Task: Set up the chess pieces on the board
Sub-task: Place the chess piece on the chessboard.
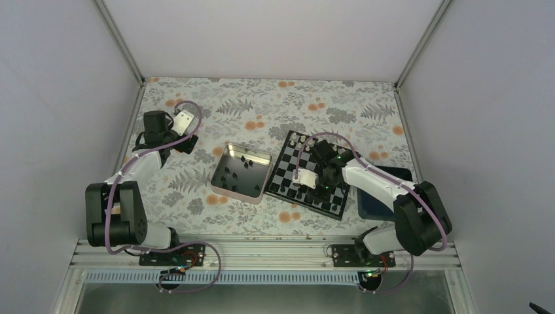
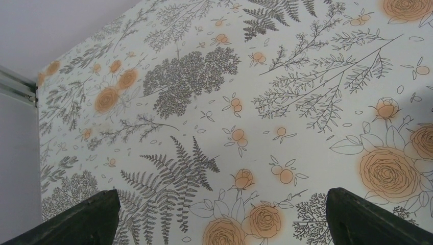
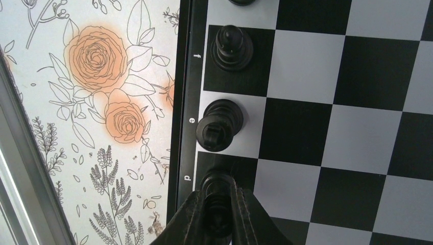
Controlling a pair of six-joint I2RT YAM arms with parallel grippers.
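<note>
Floral bench [image 1: 262, 104]: board [image 1: 285, 176] partly set, black chess pieces [image 3: 220, 124] standing along its lettered edge, right claw [image 3: 218, 217] clenched on another at square d, several waiting in the tin [image 1: 237, 194] just left of the board, left claw [image 2: 222, 204] gaping, well left of it.

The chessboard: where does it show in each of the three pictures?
Top view: board right of centre, beside the tin.
Left wrist: not in it; only flowered cloth.
Right wrist: fills the right side, lettered rim on its left.
Shared landmark: the flowered cloth.
</note>
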